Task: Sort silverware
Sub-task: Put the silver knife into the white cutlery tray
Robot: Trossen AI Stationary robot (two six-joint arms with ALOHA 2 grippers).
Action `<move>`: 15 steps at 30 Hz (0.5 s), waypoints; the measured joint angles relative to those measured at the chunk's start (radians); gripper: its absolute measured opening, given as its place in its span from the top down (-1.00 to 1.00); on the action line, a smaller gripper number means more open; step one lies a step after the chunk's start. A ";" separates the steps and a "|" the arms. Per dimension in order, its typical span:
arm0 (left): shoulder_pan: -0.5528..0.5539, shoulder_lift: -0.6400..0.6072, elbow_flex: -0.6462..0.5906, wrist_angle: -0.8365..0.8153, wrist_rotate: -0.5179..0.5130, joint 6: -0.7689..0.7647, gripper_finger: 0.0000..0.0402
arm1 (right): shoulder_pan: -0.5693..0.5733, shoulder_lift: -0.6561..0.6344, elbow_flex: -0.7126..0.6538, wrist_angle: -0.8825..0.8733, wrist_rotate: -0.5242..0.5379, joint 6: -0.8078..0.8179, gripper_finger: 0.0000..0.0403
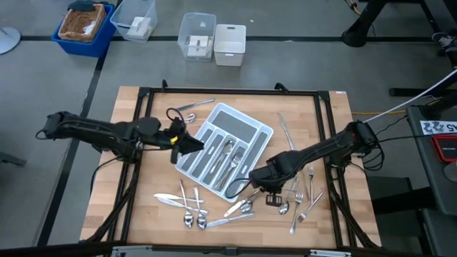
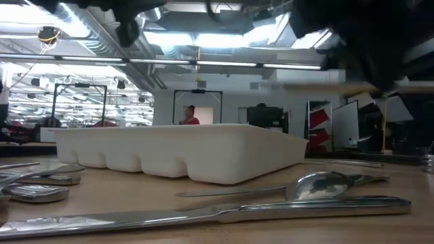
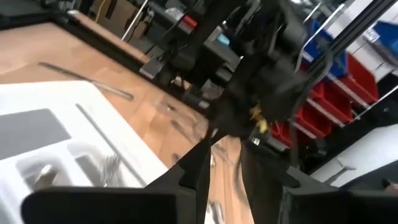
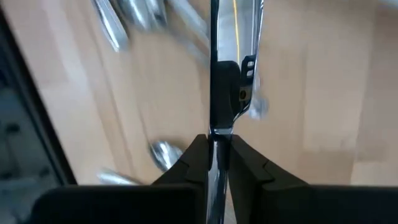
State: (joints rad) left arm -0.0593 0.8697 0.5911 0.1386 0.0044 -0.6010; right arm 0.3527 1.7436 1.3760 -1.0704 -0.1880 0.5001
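The light grey tray (image 1: 265, 133) lies slantwise in the middle of the table, with several pieces in its slots. Loose silverware (image 1: 191, 207) is scattered near the front edge, and more forks (image 1: 305, 201) lie to the right. My right gripper (image 1: 263, 187) hovers beside the tray's near corner, pointing down, shut on a slim silver piece (image 4: 215, 74). My left gripper (image 1: 194, 145) is raised over the tray's left edge, pointing almost level. It is open (image 3: 227, 155) with nothing between its fingers. My right gripper pinches the slim silver piece between its two fingers (image 4: 198, 155), which come from above and point down. The piece (image 4: 215, 127) shows edge-on and lies roughly level across the fingertips, clear of the table. Which kind of piece it is, and which end is held, I cannot tell.
A long knife (image 1: 285, 132) lies right of the tray and a spoon (image 1: 194, 107) beyond its far corner. A black frame (image 1: 228, 91) borders the table. Beyond the far edge, off the table, stand a blue bin (image 1: 86, 27) and clear boxes (image 1: 197, 36).
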 joint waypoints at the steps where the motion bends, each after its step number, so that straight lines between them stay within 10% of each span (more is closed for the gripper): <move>1: 0.000 -0.024 0.000 -0.034 0.000 -0.001 0.62 | 0.000 0.000 0.019 0.018 0.020 0.016 0.81; 15: 0.000 -0.218 0.000 -0.363 -0.063 -0.057 0.62 | -0.068 0.087 0.051 0.896 0.427 0.449 0.81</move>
State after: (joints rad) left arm -0.0589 0.6522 0.5911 -0.2241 -0.0588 -0.6582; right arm 0.2842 1.8307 1.4272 -0.1742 0.2387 0.9490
